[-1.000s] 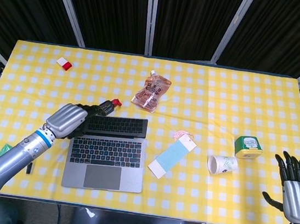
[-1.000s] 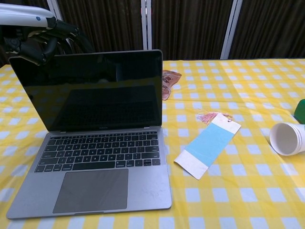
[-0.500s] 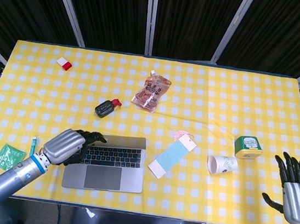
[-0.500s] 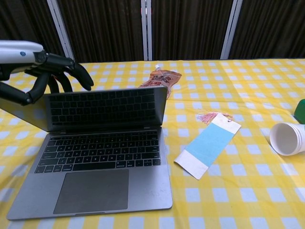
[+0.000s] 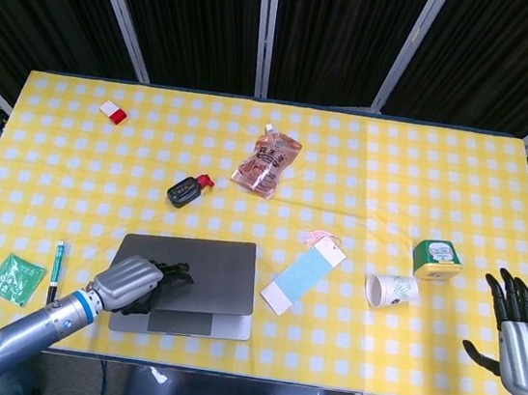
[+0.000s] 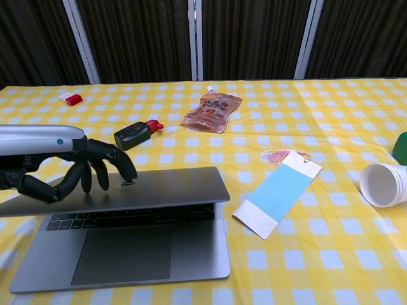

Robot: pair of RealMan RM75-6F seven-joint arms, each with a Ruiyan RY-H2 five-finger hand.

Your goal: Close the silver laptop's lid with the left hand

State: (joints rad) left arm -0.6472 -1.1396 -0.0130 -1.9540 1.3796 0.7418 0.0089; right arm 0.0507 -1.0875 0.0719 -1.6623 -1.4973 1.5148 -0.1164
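The silver laptop [image 5: 198, 272] [image 6: 159, 190] lies near the table's front left. Its lid is tilted far down, with only a narrow gap over the keyboard in the chest view. My left hand [image 5: 134, 283] [image 6: 60, 168] rests on top of the lid near its left side, fingers [image 6: 108, 166] spread and pressing down, holding nothing. My right hand [image 5: 520, 324] hovers at the table's front right edge, fingers apart and empty, well away from the laptop.
Right of the laptop lie a blue and white card [image 5: 302, 278] and a tipped paper cup [image 5: 390, 291]; a green tin [image 5: 437, 258] stands further right. Behind are a black and red device [image 5: 187, 189], a snack pouch [image 5: 267, 163] and a red and white block [image 5: 113, 111]. A pen [image 5: 57, 259] and green packet [image 5: 14, 278] lie at left.
The lid has swung from upright to nearly flat over the keyboard. My left hand followed it down and toward the front edge. The right hand has stayed put.
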